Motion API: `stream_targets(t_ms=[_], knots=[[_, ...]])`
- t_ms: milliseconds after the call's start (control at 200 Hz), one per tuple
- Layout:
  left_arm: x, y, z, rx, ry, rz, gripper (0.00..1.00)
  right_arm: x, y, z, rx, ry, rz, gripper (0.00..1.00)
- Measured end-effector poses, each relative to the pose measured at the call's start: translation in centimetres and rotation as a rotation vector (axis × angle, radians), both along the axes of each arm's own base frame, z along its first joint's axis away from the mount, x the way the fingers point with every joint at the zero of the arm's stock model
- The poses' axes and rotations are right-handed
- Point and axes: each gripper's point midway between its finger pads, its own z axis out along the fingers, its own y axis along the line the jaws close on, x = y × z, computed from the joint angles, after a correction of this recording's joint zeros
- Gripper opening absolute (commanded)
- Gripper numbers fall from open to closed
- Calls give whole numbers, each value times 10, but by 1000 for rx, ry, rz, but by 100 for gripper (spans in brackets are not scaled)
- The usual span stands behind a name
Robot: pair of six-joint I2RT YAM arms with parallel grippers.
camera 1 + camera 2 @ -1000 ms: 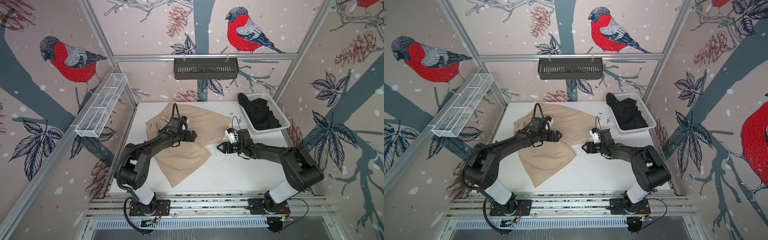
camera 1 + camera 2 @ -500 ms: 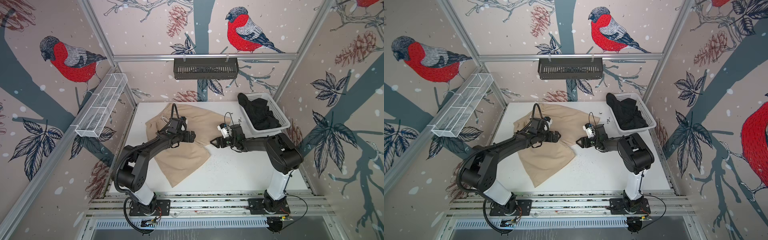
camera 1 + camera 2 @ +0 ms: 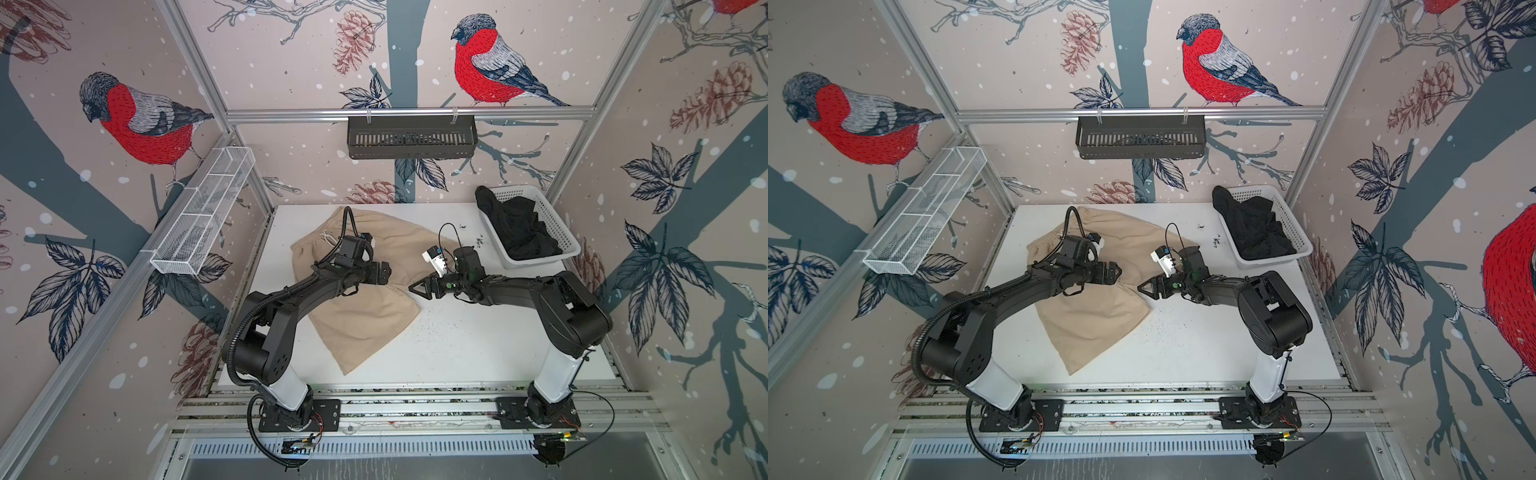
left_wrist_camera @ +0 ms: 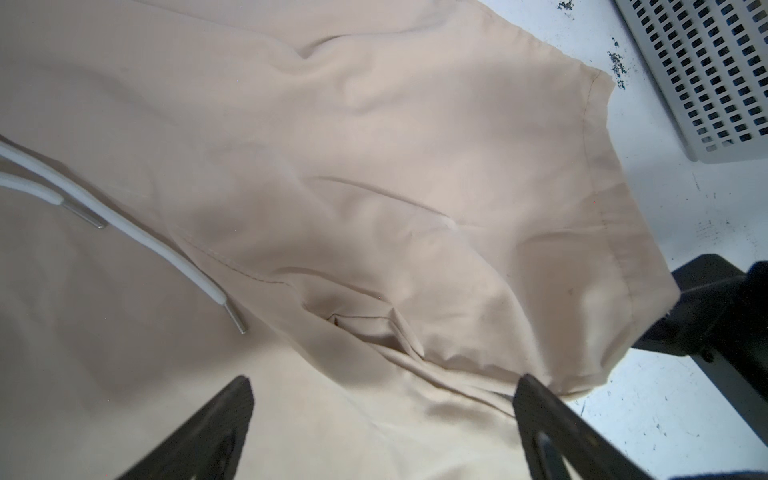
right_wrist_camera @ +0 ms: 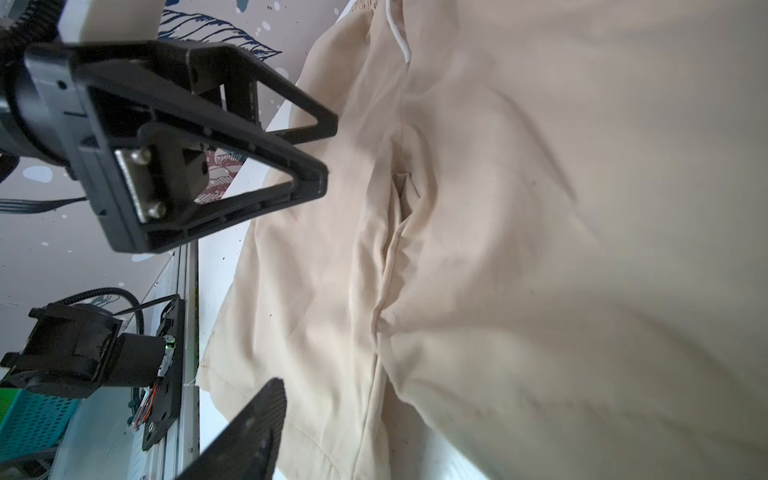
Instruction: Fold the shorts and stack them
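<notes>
- well, in both top views the beige shorts lie spread on the white surface. the waist is toward the far left, one leg runs to the front and the other leg runs toward the white basket.
- the black shorts sit bunched inside that basket at the far right corner, well apart from both arms.
- my left hand hovers over the crotch of the beige pair. my right hand faces it from just beside the hem of the leg that runs toward the basket.
- on the left wrist view my left hand has its fingers wide apart over the cloth, with nothing between them. the white drawstring lies loose on the fabric. the nearby hem drapes against the black frame of my right hand.
- on the right wrist view i see one finger of my right hand standing off to one side, so that hand is parted and not clamped. its other finger is out of view. my left hand shows there too, fingers spread above the beige fabric.
</notes>
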Motion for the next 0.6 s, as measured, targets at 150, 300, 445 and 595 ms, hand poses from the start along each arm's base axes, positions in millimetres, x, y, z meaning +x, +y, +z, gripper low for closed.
stream_targets(t_ms=[150, 300, 445, 595], knots=[[0, 1, 3, -2, -7, 2, 98, 12, 3, 28, 83, -28, -15, 74], [1, 2, 11, -5, -27, 6, 98, 18, 8, 95, 173, -136, 3, 74], [-2, 3, 13, -3, -23, 7, 98, 4, 3, 110, 133, -136, 33, 73], [-2, 4, 12, -2, -17, 10, 98, -17, -26, 76, -20, 16, -37, 71]])
